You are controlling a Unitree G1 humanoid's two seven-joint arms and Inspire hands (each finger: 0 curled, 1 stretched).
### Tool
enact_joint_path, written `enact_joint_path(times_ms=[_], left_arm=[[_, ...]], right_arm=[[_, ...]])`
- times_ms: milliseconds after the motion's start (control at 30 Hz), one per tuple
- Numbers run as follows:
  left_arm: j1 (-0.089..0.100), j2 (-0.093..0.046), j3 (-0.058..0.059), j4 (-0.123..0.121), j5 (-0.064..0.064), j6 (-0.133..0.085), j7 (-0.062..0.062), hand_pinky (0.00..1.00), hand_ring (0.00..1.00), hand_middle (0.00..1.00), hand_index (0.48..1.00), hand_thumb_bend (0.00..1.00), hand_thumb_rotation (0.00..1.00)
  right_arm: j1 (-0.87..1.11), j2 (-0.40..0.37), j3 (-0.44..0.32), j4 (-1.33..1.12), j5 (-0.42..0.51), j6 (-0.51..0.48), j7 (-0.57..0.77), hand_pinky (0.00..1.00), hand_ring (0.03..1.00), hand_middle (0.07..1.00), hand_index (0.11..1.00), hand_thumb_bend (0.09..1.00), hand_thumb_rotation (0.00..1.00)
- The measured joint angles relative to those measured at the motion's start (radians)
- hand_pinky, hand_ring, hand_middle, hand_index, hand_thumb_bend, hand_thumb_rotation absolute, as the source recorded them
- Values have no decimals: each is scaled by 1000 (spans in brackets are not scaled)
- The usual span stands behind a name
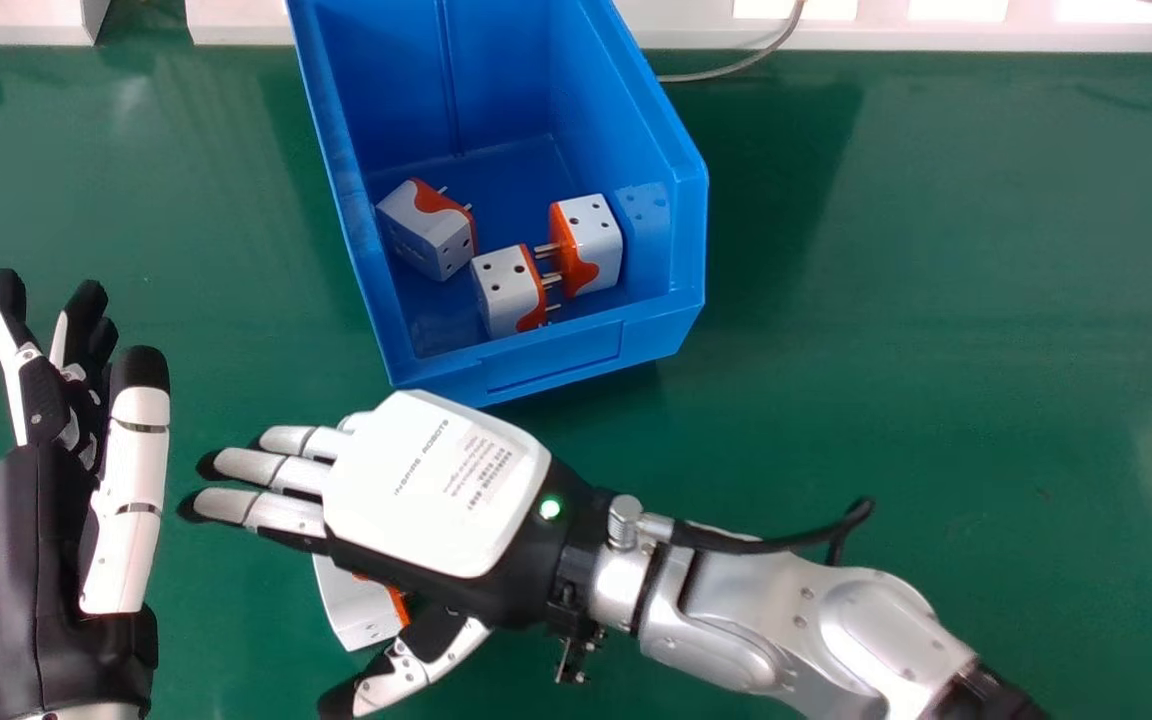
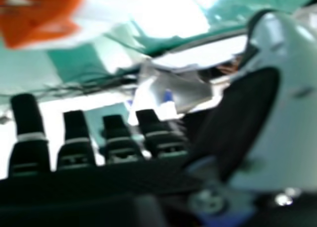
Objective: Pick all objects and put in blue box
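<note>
From here I see a shiny green surface point(image 1: 936, 300). A big blue box point(image 1: 556, 362) sits on it at the top middle of the frame. One white and orange plug point(image 1: 354, 605) lies on it, lower left of the middle. A thin grey cord point(image 1: 721, 73) lies near the top edge.

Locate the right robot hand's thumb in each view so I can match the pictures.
Head view: thumb near the bottom edge, left of centre, beside a partly covered adapter.
Right hand view: thumb large and close, at the picture's edge, next to the row of fingers.
Shared landmark: those same fingers, extended away from the palm in the head view.
</note>
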State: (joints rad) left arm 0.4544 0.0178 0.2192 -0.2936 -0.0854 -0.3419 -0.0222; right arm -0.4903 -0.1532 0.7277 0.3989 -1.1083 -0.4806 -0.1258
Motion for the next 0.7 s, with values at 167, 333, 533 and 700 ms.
enact_joint_path(times_ms=[167,333,533,700], left_arm=[[2,0,0,4,-1,-6,-1,973,973,972,967,415,737],[5,-5,0,4,-15,-6,-1,975,973,969,960,428,705],[15,-7,-1,-3,-36,-5,-12,1000,990,982,975,426,690],[21,-7,-2,-18,-44,0,-20,1000,991,983,979,420,682]], right_arm=[[-29,23,14,75,3,46,-1,687,868,920,868,473,469],[-43,41,24,124,4,79,-18,671,845,896,850,484,449],[-43,43,38,160,9,107,-22,667,826,885,844,498,444],[-39,44,59,166,11,127,-20,667,832,887,848,484,434]])
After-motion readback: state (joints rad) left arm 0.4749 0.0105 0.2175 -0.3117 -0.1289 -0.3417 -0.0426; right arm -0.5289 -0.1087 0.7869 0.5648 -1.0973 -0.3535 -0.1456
